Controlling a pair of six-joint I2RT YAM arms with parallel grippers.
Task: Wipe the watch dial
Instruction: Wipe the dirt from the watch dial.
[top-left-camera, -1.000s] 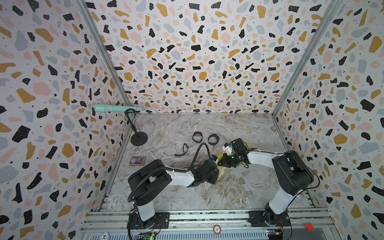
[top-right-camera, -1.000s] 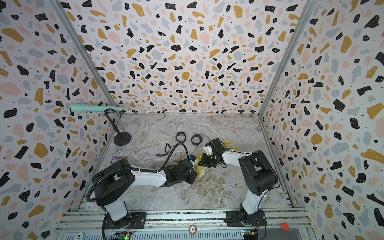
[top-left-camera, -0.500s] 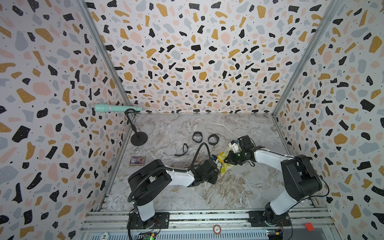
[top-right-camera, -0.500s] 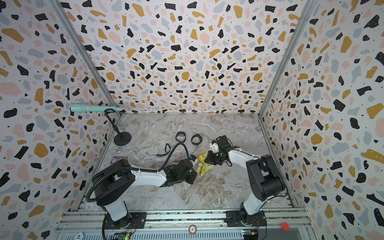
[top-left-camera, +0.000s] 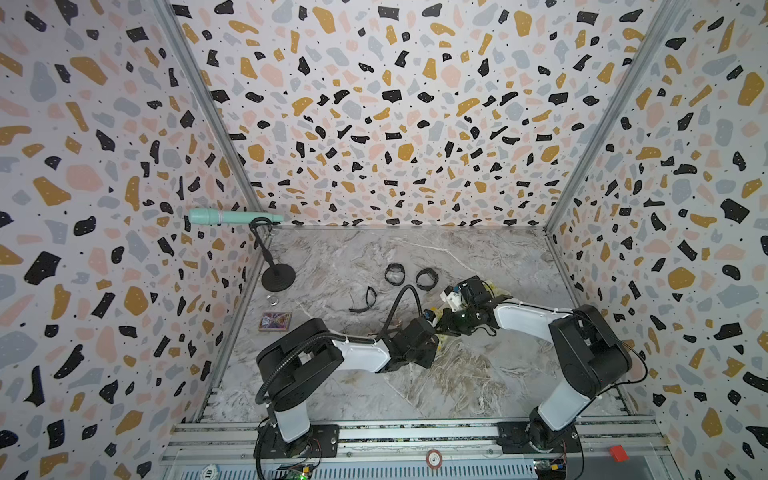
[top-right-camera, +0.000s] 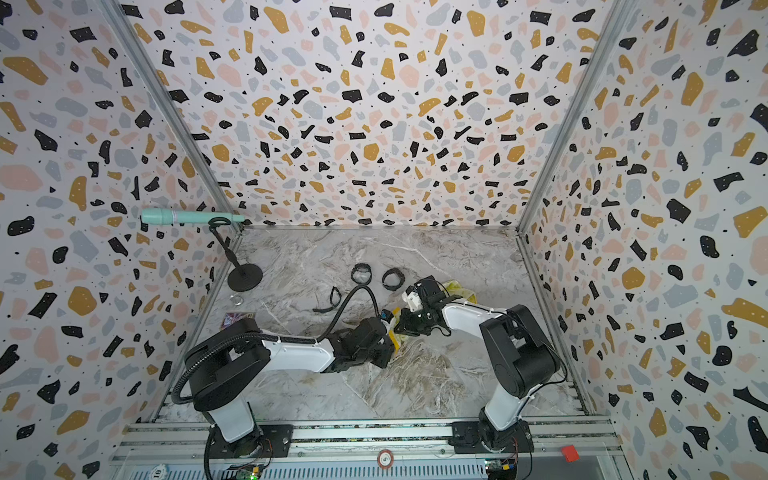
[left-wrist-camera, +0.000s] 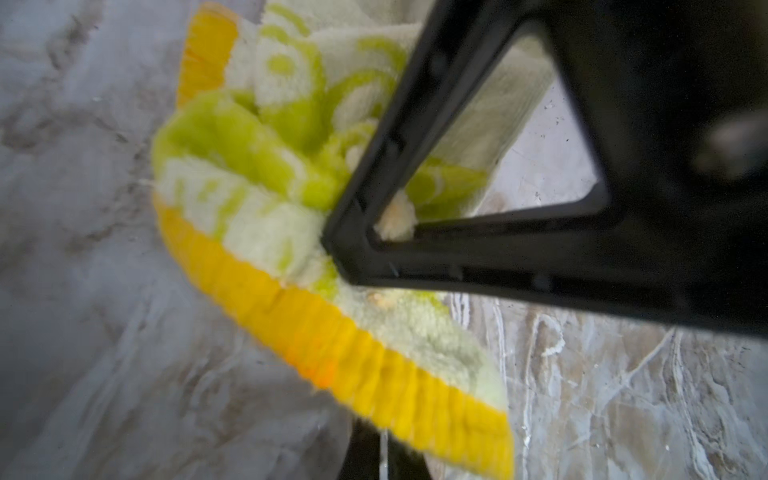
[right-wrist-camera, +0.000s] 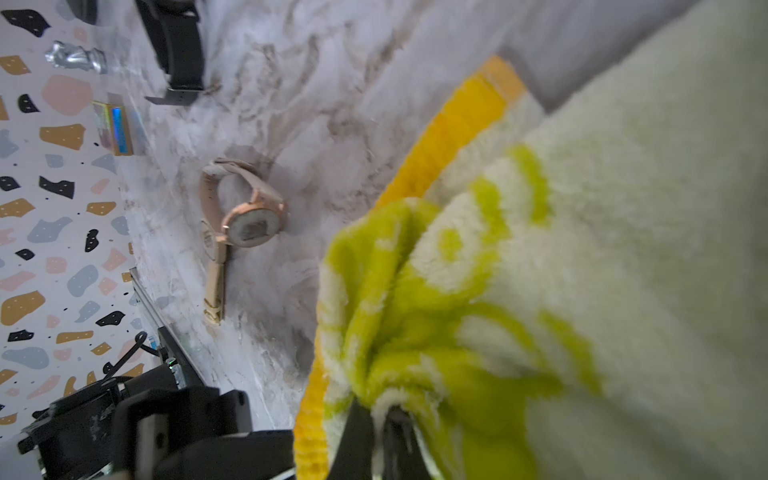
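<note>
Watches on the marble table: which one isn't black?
The round rose-gold watch with the beige strap, seen in the right wrist view. The other three watches are all black.

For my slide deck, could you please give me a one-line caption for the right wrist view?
Right tool pinches a yellow-edged green-patterned towel, the rose-gold watch lying apart on the marble table.

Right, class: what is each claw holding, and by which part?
The left claw holds the watch being wiped, the right claw a bunched green fold of the cloth.
</note>
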